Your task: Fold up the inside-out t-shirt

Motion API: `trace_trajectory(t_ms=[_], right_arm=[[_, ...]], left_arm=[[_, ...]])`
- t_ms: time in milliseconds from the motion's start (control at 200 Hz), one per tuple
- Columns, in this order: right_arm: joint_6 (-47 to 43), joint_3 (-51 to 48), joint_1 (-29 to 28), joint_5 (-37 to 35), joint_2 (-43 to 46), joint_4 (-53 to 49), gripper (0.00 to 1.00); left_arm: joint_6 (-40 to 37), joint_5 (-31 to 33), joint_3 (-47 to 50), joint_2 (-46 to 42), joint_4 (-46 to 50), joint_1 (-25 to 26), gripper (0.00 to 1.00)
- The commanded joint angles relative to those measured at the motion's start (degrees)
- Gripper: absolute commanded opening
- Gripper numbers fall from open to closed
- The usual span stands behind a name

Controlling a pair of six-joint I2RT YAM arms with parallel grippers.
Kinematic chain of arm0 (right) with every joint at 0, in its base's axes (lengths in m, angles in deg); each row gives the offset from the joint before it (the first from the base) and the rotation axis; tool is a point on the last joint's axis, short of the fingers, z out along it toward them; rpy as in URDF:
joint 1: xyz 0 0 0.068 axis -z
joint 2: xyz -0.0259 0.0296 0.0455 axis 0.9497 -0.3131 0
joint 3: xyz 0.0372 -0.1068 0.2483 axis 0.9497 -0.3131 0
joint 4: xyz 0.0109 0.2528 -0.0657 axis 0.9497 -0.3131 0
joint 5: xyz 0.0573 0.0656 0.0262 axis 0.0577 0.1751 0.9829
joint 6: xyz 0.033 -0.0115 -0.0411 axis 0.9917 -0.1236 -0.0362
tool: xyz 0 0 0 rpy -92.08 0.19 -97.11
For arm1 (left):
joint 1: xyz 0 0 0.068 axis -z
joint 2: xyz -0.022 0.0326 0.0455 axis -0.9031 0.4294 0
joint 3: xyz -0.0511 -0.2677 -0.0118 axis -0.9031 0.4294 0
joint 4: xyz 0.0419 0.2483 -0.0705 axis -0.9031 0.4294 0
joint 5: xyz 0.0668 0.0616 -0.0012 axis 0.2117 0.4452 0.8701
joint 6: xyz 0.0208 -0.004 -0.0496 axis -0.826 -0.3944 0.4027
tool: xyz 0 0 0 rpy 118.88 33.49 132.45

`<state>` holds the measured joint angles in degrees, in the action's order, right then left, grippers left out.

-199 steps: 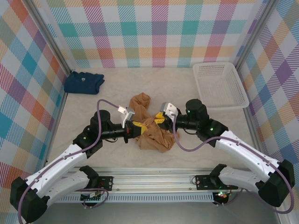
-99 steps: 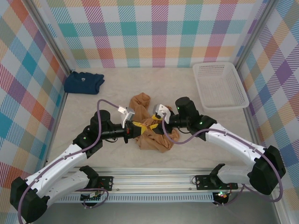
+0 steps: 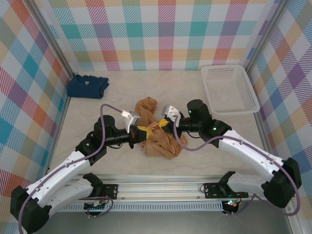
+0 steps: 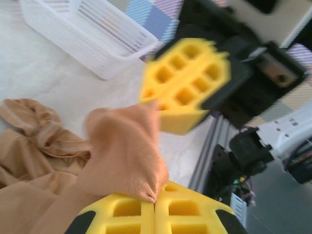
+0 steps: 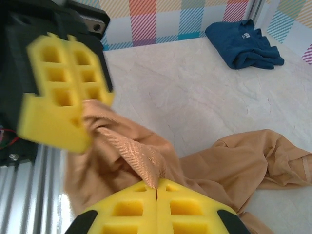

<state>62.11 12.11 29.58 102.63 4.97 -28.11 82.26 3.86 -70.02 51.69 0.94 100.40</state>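
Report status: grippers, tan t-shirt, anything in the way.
Left gripper shut on crumpled tan fabric t-shirt. Right gripper shut on it too. Folded navy-blue shirt, white plastic basket lie apart from it.

T-shirt heap on the table, between two grippers that face each other.
The inside-out t-shirt [image 3: 158, 141] lies bunched on the table [image 3: 122, 97], under and between the left gripper [image 3: 142, 130] and the right gripper [image 3: 164, 123]. The two are close together, tip toward tip, with a fold of it caught in each. One part trails away behind them toward the far wall. The basket [image 3: 229, 90] sits well beyond the right gripper, on its outer side. The folded shirt [image 3: 87, 86] lies well beyond the left gripper, in the far left corner.
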Motion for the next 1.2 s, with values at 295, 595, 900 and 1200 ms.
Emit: trace_trajectory(t_ms=[295,595,900,1200], right_arm=[[26.81,0.47,0.99,13.02,0.11,3.46,0.00],[39.78,3.27,1.81,11.25,-9.82,11.43,0.00],[43.69,3.95,3.65,11.52,-11.76,13.47,0.00],[43.80,3.42,5.21,10.43,-10.72,12.42,0.00]], left_arm=[[-3.07,11.33,-5.99,5.33,7.22,-0.19,0.33],[-1.11,19.67,-3.17,-3.97,12.04,1.44,0.49],[-1.08,15.38,-4.54,5.22,9.44,7.82,0.37],[0.66,13.26,-5.64,13.76,0.33,8.16,0.22]])
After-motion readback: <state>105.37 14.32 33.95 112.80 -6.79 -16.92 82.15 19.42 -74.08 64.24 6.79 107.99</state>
